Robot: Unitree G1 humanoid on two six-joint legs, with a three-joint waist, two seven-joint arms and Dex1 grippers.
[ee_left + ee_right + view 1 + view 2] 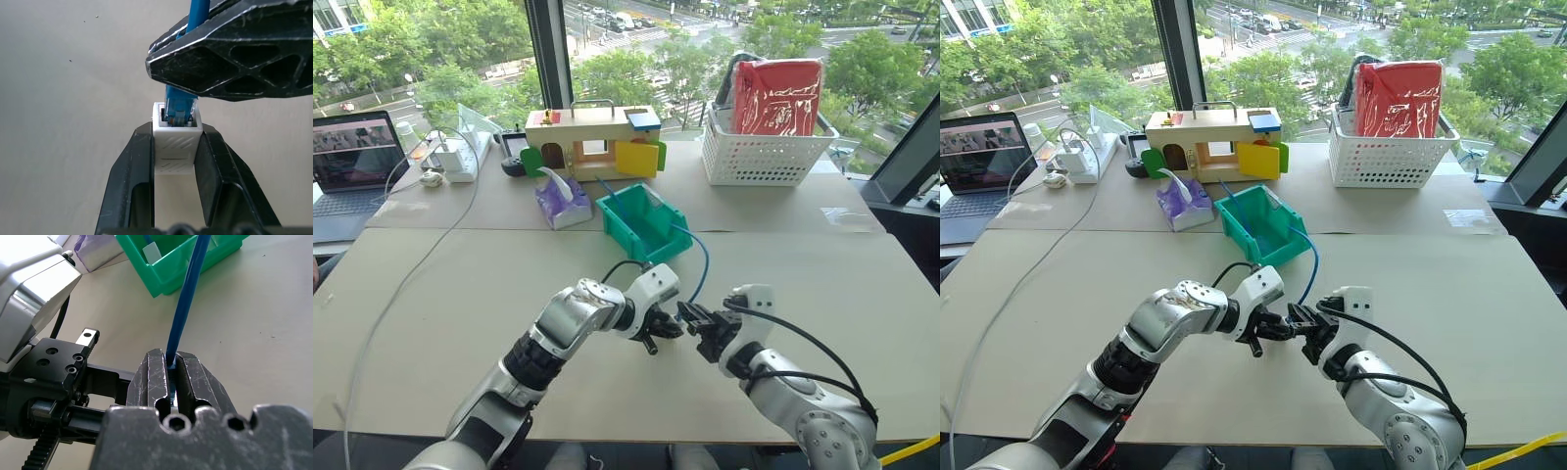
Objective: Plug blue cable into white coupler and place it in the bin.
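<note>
No brand names or readable writing anywhere I could make out, just the laptop (352,166) at the far left with something unreadable on its screen.

Around the workspace: the table (460,294) was covered in beige sheets, with a wooden toy house (592,142) with coloured doors at the back, a purple tissue pack (561,203) in front of it, and a white lattice basket (764,147) holding a red bag (776,96). A long white-grey cable (411,274) trailed across the left side. None of it was in my way; the area under the arms was bare.

The bin (641,223) sat mid-table, teal-green, just beyond both grippers. The blue cable (703,264) ran from inside it, over the front edge and down to my hands.

In the left wrist view the left gripper (176,147) was clamped on the white coupler (176,142), a little ribbed block squeezed between both fingers. The cable's plug (178,110) sat in the coupler's socket, though I couldn't tell if it was fully seated. The right gripper (171,367) was pinched tight on the cable right behind the plug. Both were held above the table, close together.
</note>
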